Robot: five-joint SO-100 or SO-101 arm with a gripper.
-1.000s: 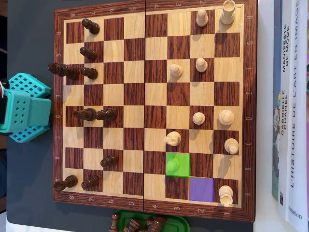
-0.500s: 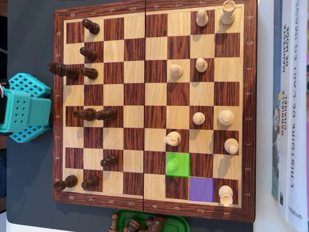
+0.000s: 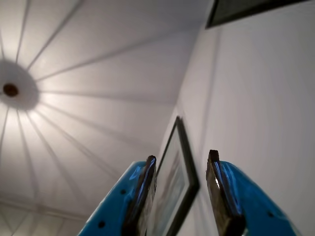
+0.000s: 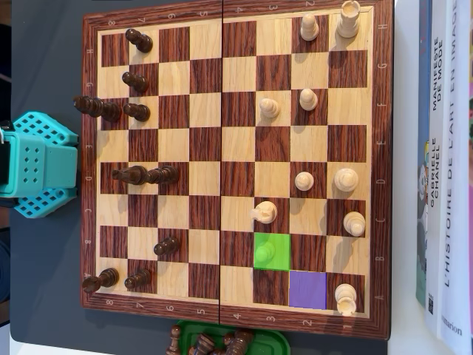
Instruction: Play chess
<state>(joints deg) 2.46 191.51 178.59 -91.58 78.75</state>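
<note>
A: Off the board's left edge in the overhead view sits your arm's teal base (image 4: 37, 164), on the dark mat. You won't find the claw anywhere over the chessboard (image 4: 235, 111).

B: Wrist view: gripper (image 3: 182, 162) points up at the ceiling (image 3: 98, 73). Blue jaws spread apart, nothing between them. Behind the gap, a framed picture (image 3: 179, 187) on the white wall.

A: Board fills most of the overhead frame. Dark pieces (image 4: 137, 176) keep to the left edge, light pieces (image 4: 307, 98) to the right half.

B: Two coloured squares near the bottom edge, you see them? Green square (image 4: 271, 251), and a purple square (image 4: 307, 289) diagonally below-right of it, touching at the corner.

A: A light knight (image 4: 264, 213) stands on the square just above the green one. A light rook (image 4: 345, 298) stands beside the purple one, in the bottom right corner.

B: Below the bottom edge, a green tray (image 4: 270, 342) holds captured dark pieces. Books (image 4: 443, 163) lie along the right edge, spines facing the board.
</note>
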